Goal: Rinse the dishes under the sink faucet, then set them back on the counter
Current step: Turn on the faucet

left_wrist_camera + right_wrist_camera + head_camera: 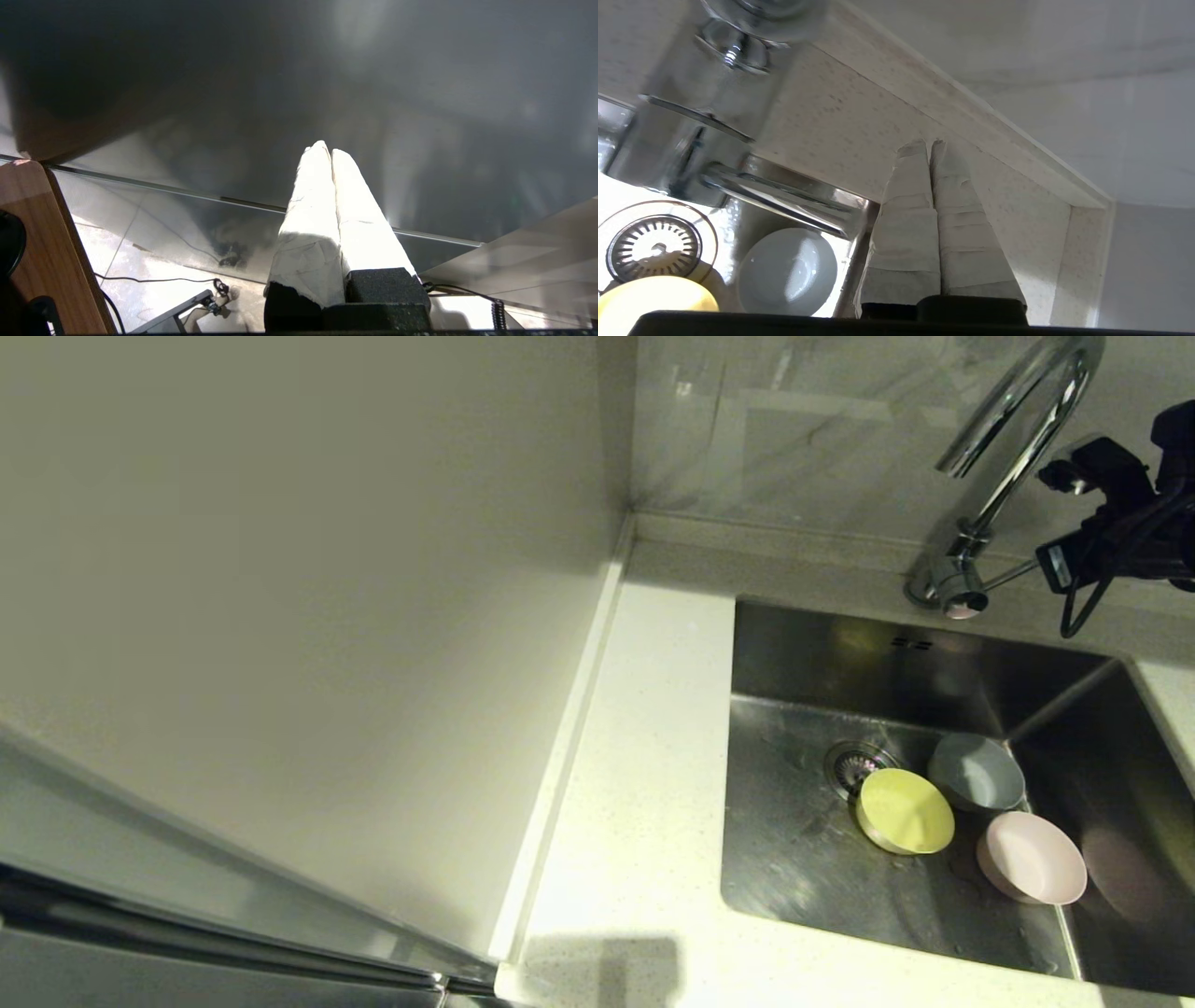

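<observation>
Three bowls lie in the steel sink (803, 859). The yellow-green bowl (906, 810) partly covers the drain (854, 763). The grey-blue bowl (976, 771) sits behind it and the pink bowl (1032, 857) to its right. The chrome faucet (1018, 420) arches above with no water showing. My right arm (1120, 523) hovers by the faucet's side lever (775, 200). The right gripper (929, 142) is shut and empty over the counter strip behind the sink. The left gripper (327, 147) is shut and empty, out of the head view.
White speckled counter (644, 756) runs left of the sink, bounded by a raised edge strip (569, 728) and an off-white wall panel (280, 569). A marble backsplash (794, 429) stands behind the faucet. Two overflow slots (910, 642) mark the sink's back wall.
</observation>
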You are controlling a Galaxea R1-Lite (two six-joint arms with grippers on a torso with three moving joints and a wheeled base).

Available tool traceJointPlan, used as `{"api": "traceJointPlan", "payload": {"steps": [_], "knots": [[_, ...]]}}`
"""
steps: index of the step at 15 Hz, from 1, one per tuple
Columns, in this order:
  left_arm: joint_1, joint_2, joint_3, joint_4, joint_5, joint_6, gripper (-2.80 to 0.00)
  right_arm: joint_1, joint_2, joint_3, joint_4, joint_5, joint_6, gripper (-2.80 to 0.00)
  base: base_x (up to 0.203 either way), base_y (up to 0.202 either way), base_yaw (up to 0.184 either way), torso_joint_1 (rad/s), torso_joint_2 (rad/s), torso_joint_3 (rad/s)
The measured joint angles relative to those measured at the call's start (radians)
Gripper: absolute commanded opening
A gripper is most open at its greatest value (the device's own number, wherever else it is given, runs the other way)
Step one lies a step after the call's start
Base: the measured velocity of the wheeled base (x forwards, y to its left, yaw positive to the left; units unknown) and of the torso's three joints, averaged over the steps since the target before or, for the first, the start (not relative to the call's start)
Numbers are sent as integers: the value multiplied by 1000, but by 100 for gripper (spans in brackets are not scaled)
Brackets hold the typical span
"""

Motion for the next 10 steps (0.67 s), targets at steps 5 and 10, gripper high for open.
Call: {"api": "traceJointPlan", "payload": {"steps": [5, 10], "knots": [[0, 0, 0, 0, 0, 0, -280, -1, -1, -8, -6, 4, 14, -280, 0, 0, 0, 0, 0, 0], [0, 0, 0, 0, 0, 0, -280, 32, -4, -22, -62, 4, 197, -280, 0, 0, 0, 0, 0, 0]]}}
